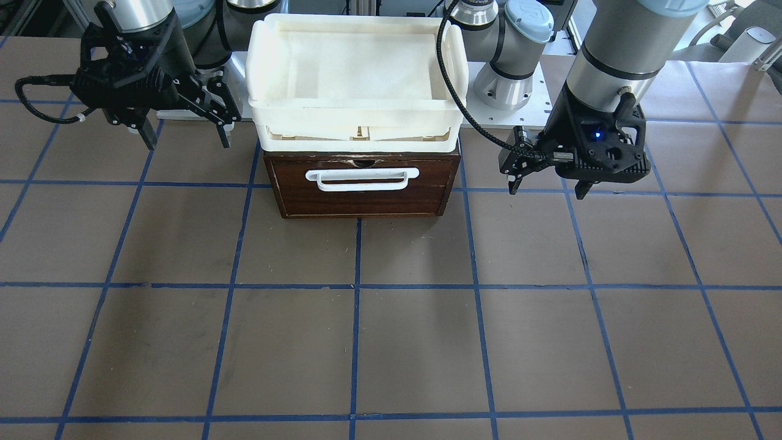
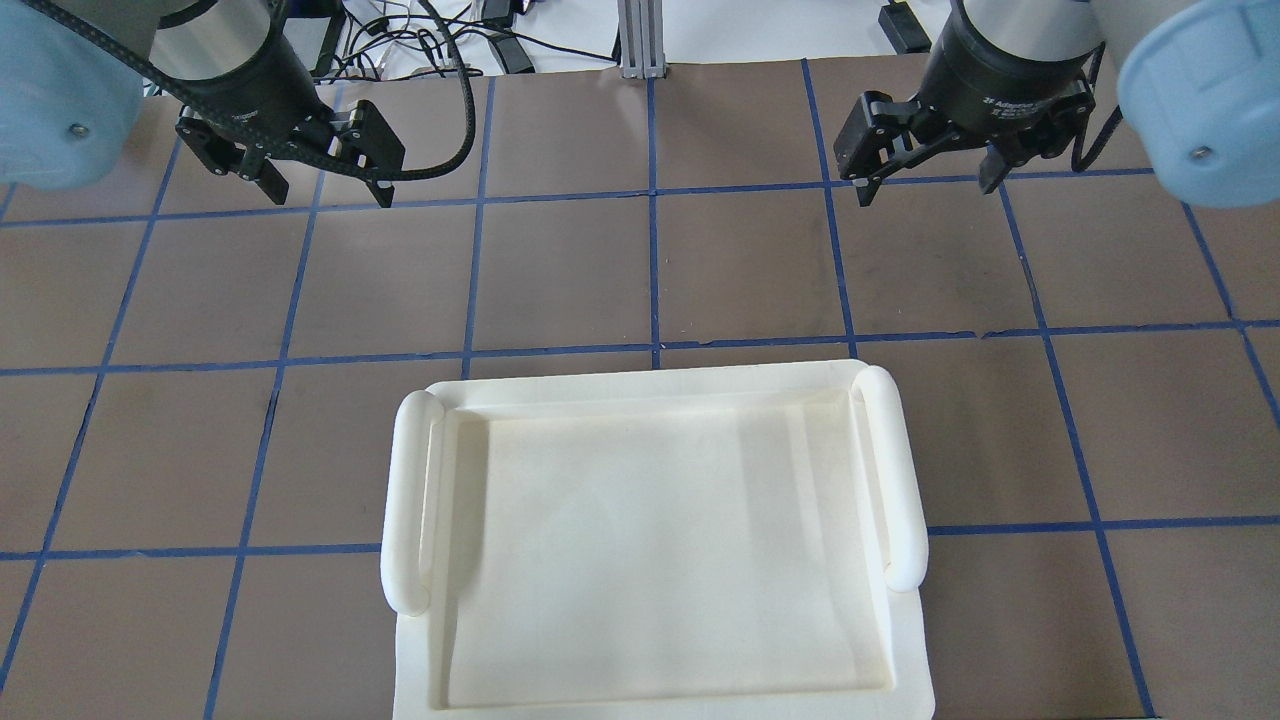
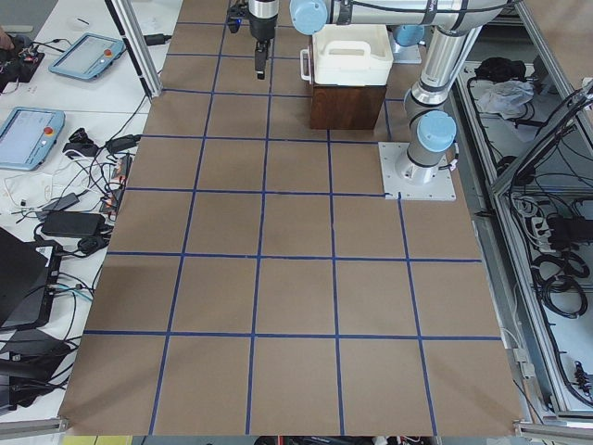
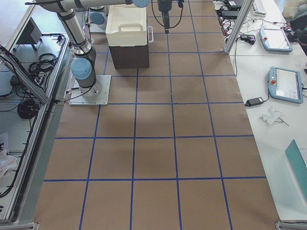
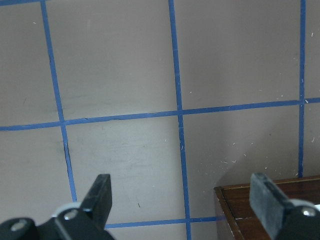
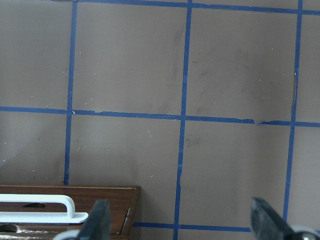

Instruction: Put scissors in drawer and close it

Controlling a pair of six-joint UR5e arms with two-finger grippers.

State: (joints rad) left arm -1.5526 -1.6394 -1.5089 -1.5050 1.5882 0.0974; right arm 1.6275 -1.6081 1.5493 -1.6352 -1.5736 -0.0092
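The drawer (image 1: 366,197) has a dark brown wooden front and a white bar handle (image 1: 363,179). It stands shut in its box at the table's robot side. The scissors show in no view. My left gripper (image 1: 544,186) hangs open and empty beside the drawer, above the table; it also shows in the overhead view (image 2: 325,195). My right gripper (image 1: 186,142) is open and empty on the drawer's other side (image 2: 925,190). The left wrist view shows the box's corner (image 5: 270,210) between open fingers. The right wrist view shows the drawer front (image 6: 100,210) and its handle.
Cream-white plastic trays (image 1: 357,131) are stacked on top of the drawer box and hide it from overhead (image 2: 900,480). The brown table (image 1: 391,336) is marked with a blue tape grid. Tablets and cables lie beyond the table's left and right sides.
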